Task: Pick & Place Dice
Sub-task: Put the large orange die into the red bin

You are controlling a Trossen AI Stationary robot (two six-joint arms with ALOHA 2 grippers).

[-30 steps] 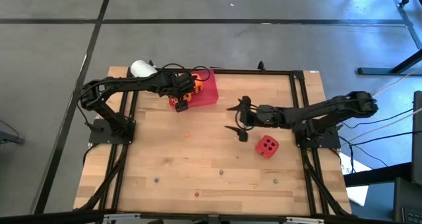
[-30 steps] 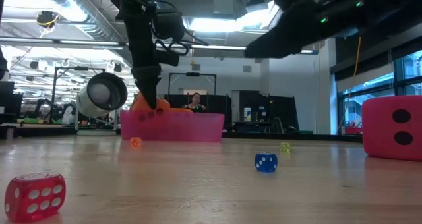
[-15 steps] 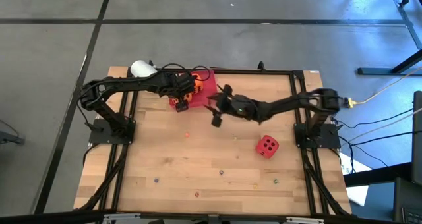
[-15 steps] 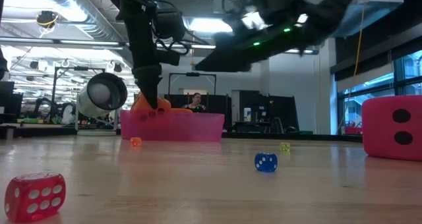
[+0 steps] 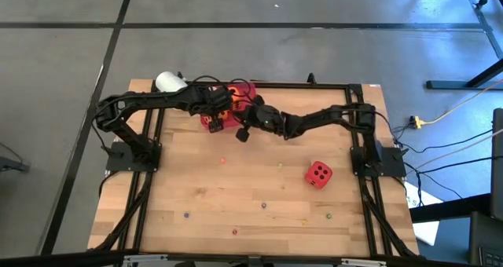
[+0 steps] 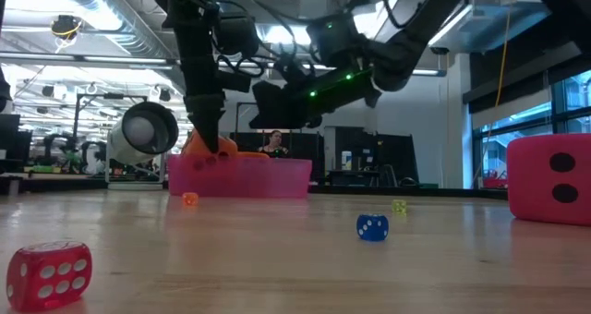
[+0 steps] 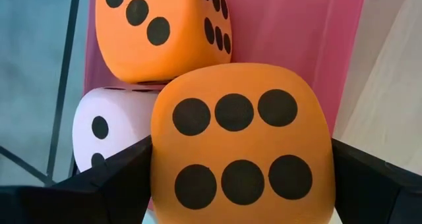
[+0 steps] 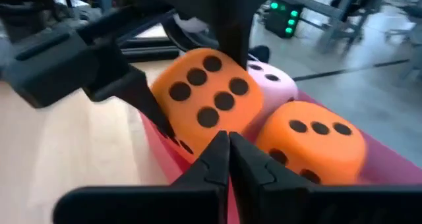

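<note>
High view: I see the left gripper [image 5: 215, 115] over the red tray [image 5: 245, 102], the right gripper [image 5: 242, 131] beside it, and the red die [image 5: 317, 173] well apart on the table [image 5: 196, 188]. Left wrist: jaws clamped either side of one orange die [image 7: 241, 145], second orange die [image 7: 161, 29] and pink die [image 7: 109, 128] just beyond. Right wrist: jaws together, empty, pointing at the same dice.

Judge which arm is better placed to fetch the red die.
Right, probably. The red die lies on its side of the table; the left gripper holds an orange die over the tray.
</note>
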